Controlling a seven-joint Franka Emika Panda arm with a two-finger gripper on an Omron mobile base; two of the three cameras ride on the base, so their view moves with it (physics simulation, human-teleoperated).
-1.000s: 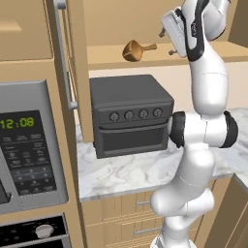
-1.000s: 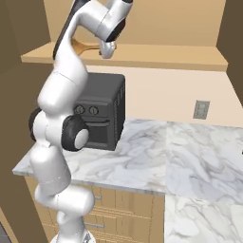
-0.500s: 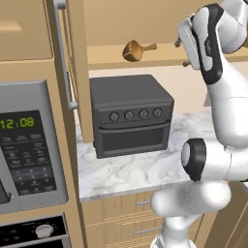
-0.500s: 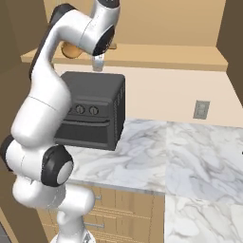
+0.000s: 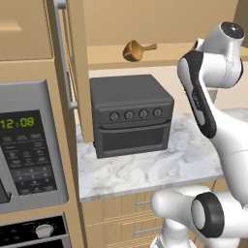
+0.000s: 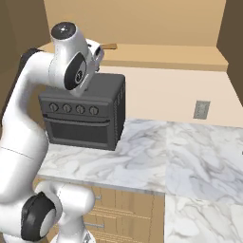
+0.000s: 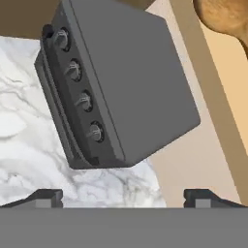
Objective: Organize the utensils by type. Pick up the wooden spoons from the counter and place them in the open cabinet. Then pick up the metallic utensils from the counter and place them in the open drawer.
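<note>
While my tool (image 7: 123,196) hangs released, its two dark fingertips (image 7: 44,196) wide apart with nothing between them, I look down along it at the dark grey toaster oven (image 7: 114,82) with its row of four knobs. That oven stands on the white marble tabletop (image 5: 145,167), back against the wall. The wooden spoon (image 5: 135,50) lies on the shelf of the open cabinet (image 5: 193,53) above the oven, its round bowl toward the cabinet door (image 5: 72,72) and its handle pointing away. My tool is well apart from the spoon. A microwave (image 5: 29,145) sits at the left.
</note>
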